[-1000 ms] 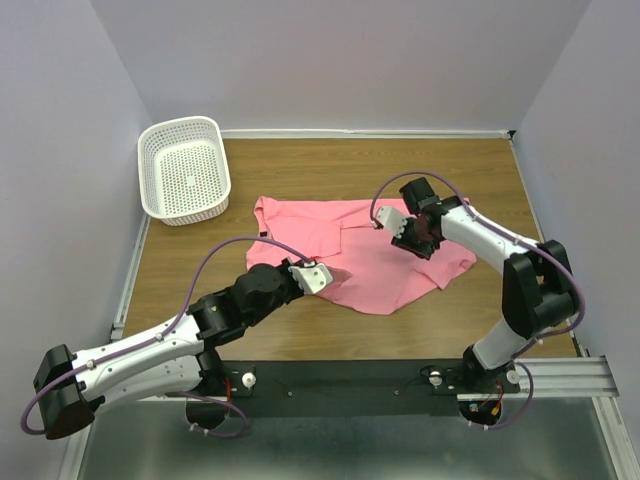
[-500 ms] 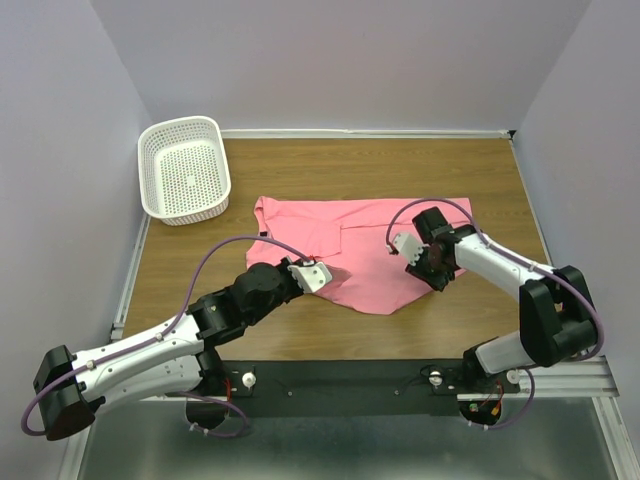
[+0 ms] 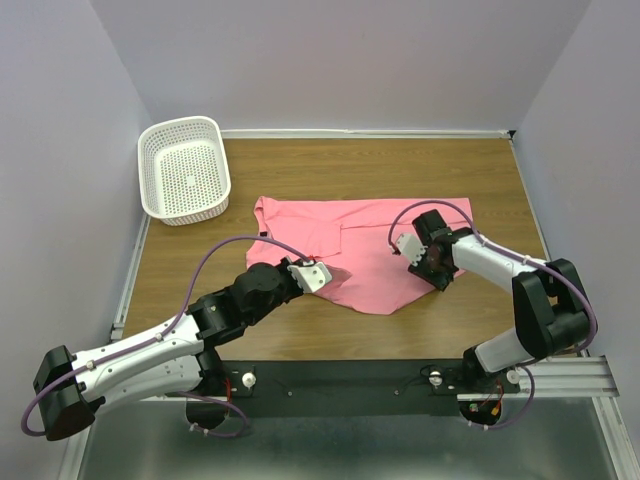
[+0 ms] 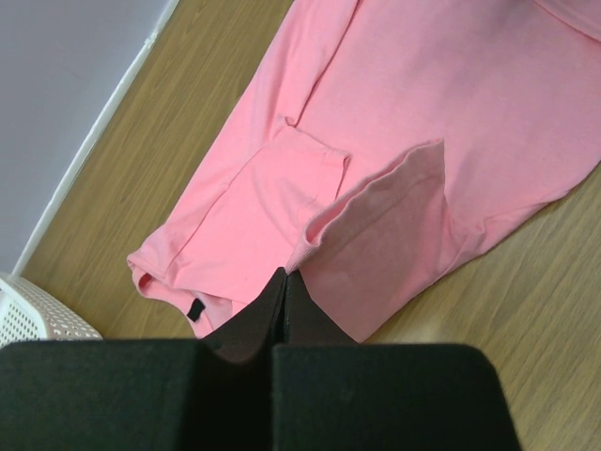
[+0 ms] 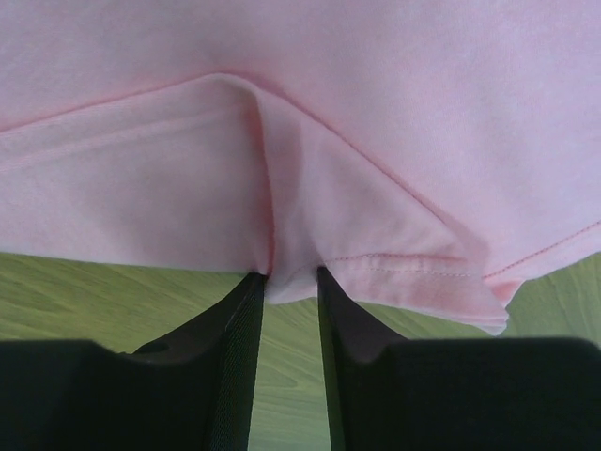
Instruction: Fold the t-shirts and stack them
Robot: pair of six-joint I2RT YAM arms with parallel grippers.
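Closing on t-shirt (image 3: 360, 262) hem, right tool (image 5: 291, 275) jaws narrow; left tool (image 4: 285, 275) (fully closed) nips raised fold

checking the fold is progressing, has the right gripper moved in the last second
Yes. In the top view the right gripper, closing on the t-shirt's hem, has moved toward the near table edge, farther from the white basket.

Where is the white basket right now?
In the top view, the basket sits at the far left corner of the table, by the wall. It is beyond and left of the pink t-shirt, not touching it.
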